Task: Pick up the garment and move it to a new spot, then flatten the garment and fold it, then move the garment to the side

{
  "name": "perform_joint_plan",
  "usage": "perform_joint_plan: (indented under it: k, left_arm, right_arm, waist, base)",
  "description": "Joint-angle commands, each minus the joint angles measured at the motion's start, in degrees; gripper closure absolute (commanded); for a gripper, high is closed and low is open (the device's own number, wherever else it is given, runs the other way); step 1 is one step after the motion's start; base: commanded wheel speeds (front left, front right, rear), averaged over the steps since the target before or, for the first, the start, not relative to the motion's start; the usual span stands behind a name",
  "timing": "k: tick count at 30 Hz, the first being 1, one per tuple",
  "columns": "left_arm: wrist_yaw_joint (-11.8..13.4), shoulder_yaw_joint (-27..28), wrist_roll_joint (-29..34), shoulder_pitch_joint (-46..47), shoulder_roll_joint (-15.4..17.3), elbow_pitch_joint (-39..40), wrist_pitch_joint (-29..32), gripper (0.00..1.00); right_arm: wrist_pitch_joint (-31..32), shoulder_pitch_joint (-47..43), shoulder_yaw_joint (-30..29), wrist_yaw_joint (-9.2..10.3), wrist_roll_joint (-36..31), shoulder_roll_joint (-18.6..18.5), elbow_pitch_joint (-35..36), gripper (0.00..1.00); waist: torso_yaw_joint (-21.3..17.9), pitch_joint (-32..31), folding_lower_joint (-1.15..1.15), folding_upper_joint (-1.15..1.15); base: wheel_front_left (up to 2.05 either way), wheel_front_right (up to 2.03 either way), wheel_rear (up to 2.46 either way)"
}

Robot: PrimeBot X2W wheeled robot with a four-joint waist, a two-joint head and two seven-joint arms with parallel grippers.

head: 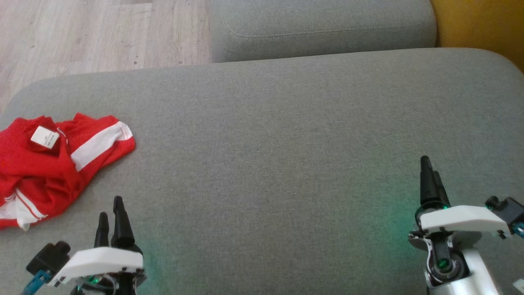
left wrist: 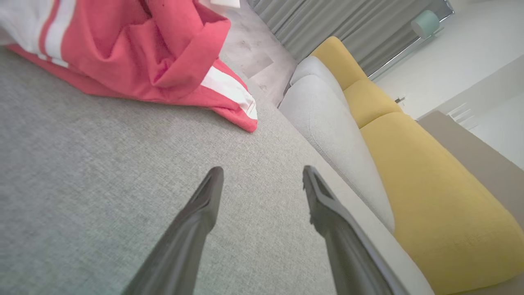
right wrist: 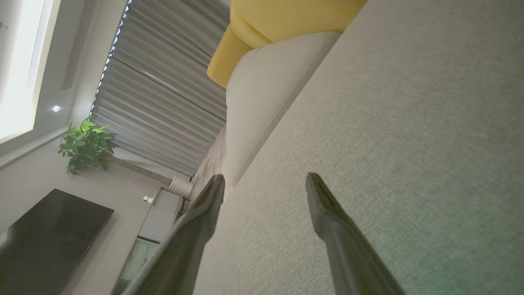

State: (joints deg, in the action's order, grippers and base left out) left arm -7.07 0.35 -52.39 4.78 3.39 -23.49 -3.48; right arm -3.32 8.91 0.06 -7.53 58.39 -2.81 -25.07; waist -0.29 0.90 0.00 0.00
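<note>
The garment [head: 53, 166] is a crumpled red piece with white stripes and a white label, lying at the left edge of the grey cushion [head: 278, 135]. It also fills the upper left of the left wrist view as the red garment [left wrist: 135, 57]. My left gripper [head: 111, 209] hovers just right of and nearer than the garment, open and empty; its open fingers [left wrist: 204, 205] point over bare grey fabric. My right gripper [head: 429, 170] stands open at the far right, empty, its fingers [right wrist: 327, 205] over the cushion.
A second grey cushion [head: 323, 24] lies beyond the work surface, with a yellow sofa [left wrist: 413, 164] beside it. Wooden floor [head: 90, 32] shows at the back left. A potted plant [right wrist: 84, 143], grey curtains and a dark screen stand farther off.
</note>
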Motion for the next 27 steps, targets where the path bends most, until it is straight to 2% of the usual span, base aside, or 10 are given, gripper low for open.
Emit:
perform_joint_plan:
  k: [1, 27]
  left_arm:
    - [-0.20, 0.81, 2.96, 3.37, 1.41, 1.30, -0.96, 0.00]
    - [0.17, -0.49, 23.98, 5.52, 2.03, -1.54, -5.16, 0.00]
  right_arm:
    - [-1.06, 4.18, 1.54, 0.02, -2.69, -1.03, 1.54, 0.00]
    - [-5.29, 7.35, 5.04, 0.03, -22.87, -1.16, -1.98, 0.00]
  waist:
    - [0.00, -0.02, 0.00, 0.00]
    - [0.00, 0.34, 0.00, 0.00]
  base:
    - [0.00, 0.00, 0.00]
    - [0.00, 0.00, 0.00]
